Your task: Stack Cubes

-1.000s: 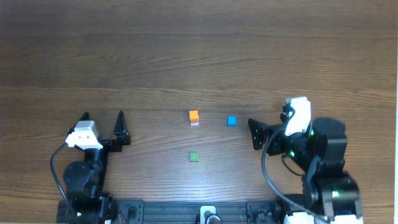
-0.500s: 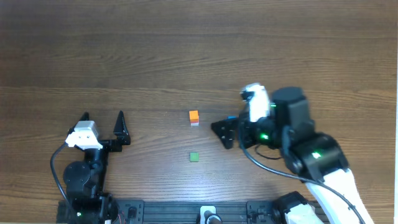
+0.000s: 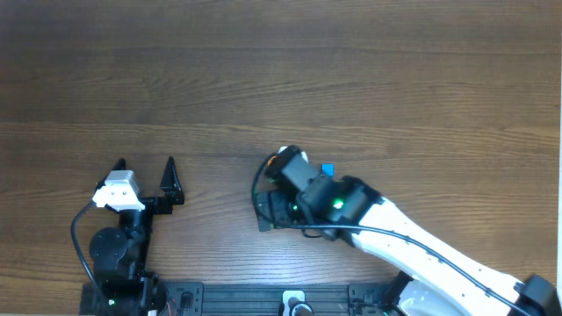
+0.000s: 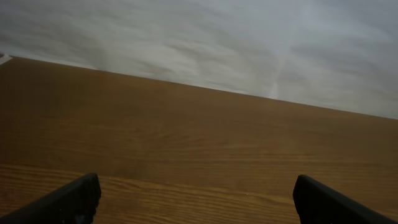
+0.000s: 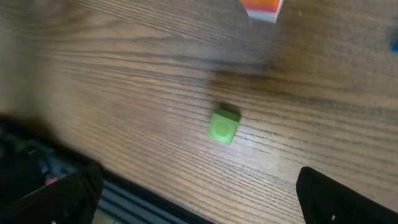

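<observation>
The right arm is stretched across the wooden table (image 3: 263, 70) to its middle. The right gripper (image 3: 262, 209) is held above the wood with its fingers spread wide and nothing between them. In the right wrist view, the green cube (image 5: 223, 127) is seen lying flat on the table in the gap ahead of the right gripper (image 5: 199, 180), touched by neither finger.

The orange cube (image 5: 261, 7) is set farther from the arms' bases than the green one and well apart from it, and a white piece is seen at its edge. The blue cube (image 3: 327, 169) is found just to the right of the right arm's wrist, on the far side of the arm. It is apart from both other cubes, so no cube is stacked on another.

The left gripper (image 3: 145, 167) is held at the near left of the table, well apart from all three cubes. Its fingers are spread, and in the left wrist view bare wood with a white surface beyond it is seen ahead of the left gripper (image 4: 196, 190).

The black base rail (image 3: 228, 294) is laid along the near edge.
</observation>
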{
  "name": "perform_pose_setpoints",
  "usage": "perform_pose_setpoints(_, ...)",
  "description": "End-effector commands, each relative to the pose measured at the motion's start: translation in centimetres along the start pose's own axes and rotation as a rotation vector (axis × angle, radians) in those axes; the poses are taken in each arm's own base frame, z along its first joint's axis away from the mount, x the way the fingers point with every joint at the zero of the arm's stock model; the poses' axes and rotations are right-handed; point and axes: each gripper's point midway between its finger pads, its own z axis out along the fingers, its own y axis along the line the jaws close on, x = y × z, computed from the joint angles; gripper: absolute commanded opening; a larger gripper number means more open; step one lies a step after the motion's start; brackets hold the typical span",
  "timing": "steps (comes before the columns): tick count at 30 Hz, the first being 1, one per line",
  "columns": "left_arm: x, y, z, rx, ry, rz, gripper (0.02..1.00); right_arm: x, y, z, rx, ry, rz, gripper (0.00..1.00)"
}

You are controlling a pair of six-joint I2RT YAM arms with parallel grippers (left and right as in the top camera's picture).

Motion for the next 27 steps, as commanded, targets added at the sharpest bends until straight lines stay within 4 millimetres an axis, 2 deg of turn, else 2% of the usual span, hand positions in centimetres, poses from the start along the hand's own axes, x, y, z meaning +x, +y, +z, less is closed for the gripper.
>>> perform_pose_setpoints(1,0.2,-0.1,0.0,0.009,0.002,0.015,1.0,-0.6,-0.1,1.6,0.119,-0.034,0.084,0.993)
perform_pose_setpoints(7,0.2,-0.1,0.0,0.009,0.002,0.015,0.998,-0.4,-0.5,4.4,0.206,0.012,0.147,0.993)
perform_pose_setpoints(14,0.2,-0.1,0.0,0.01,0.002,0.015,1.0,1.2,-1.4,7.8,0.296,0.087,0.214,0.98)
perform_pose_setpoints(21,0.2,-0.1,0.0,0.01,0.002,0.015,1.0,2.6,-1.8,9.3,0.347,0.125,0.245,0.969)
perform_pose_setpoints(27,0.2,-0.1,0.0,0.009,0.002,0.015,1.0,2.8,-2.1,10.0,0.365,0.133,0.253,0.943)
